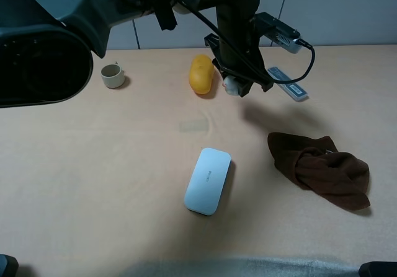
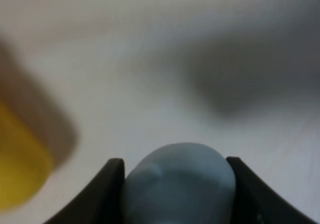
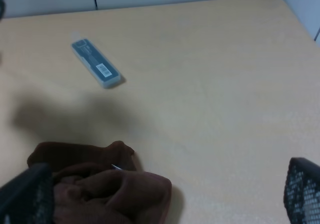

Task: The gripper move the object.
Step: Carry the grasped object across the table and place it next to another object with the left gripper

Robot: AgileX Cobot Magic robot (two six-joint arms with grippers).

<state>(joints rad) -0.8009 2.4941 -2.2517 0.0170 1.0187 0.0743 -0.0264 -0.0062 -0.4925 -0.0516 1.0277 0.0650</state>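
Exterior high: left gripper (image 1: 237,83) clamped on rubber duck (image 1: 231,87), seemingly lifted off table (image 1: 93,165), just beside yellow fruit (image 1: 201,74). Judged: carry step; next needs a set-down spot. Open room mid-table, between cup (image 1: 112,75) and white case (image 1: 208,180).

Left wrist: duck fills the jaws.

Right wrist: right gripper (image 3: 165,194) wide, empty, above brown cloth (image 3: 100,189); table's edge near.

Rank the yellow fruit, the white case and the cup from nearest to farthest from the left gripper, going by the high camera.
1. yellow fruit: just left of the left gripper, which holds the duck, at the back of the table.
2. white case: toward the front, near the middle.
3. cup: far left, at the back.
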